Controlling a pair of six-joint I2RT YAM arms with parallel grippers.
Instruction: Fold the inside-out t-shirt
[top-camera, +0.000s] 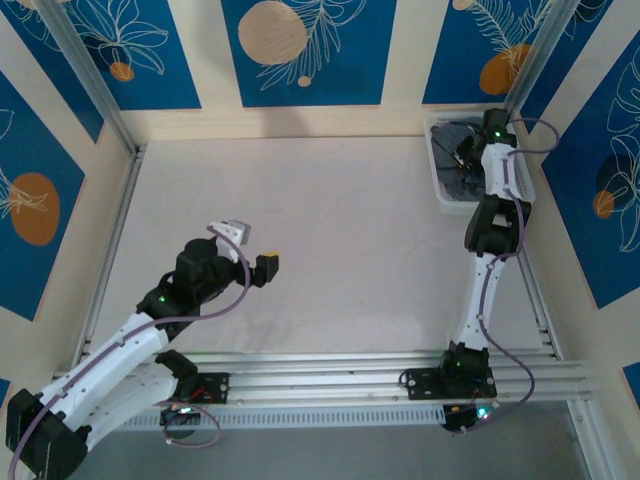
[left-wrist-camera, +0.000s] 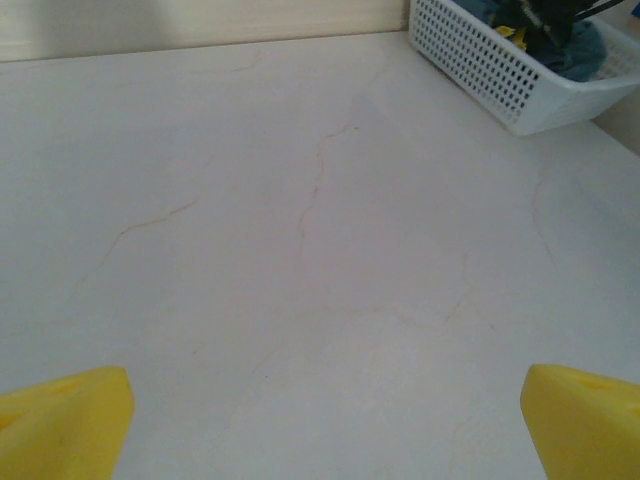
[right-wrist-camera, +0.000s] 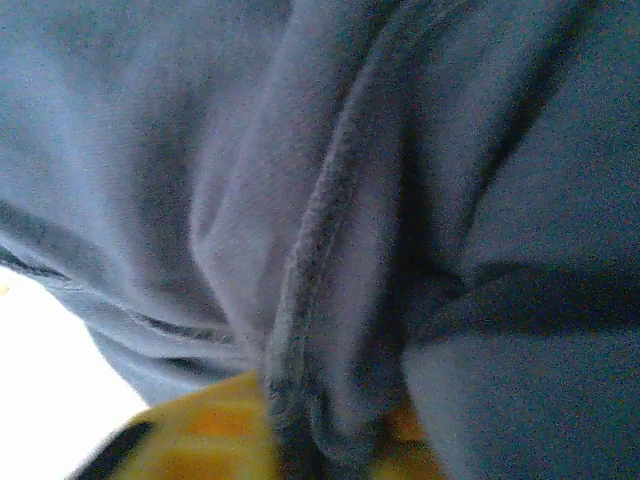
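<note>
My left gripper (left-wrist-camera: 320, 430): jaws spread wide and holding nothing, well above the bare white table (top-camera: 300, 200), well apart from the basket.
My right gripper (right-wrist-camera: 320, 445): reached into the white perforated basket (left-wrist-camera: 490, 70) at the table's far right corner, with my yellow fingers (right-wrist-camera: 215, 425) pinched together on a ridge of cloth.
The inside-out t-shirt (right-wrist-camera: 300, 200): dark grey and crumpled inside the basket, with one seamed fold bunched between my right fingers.
</note>
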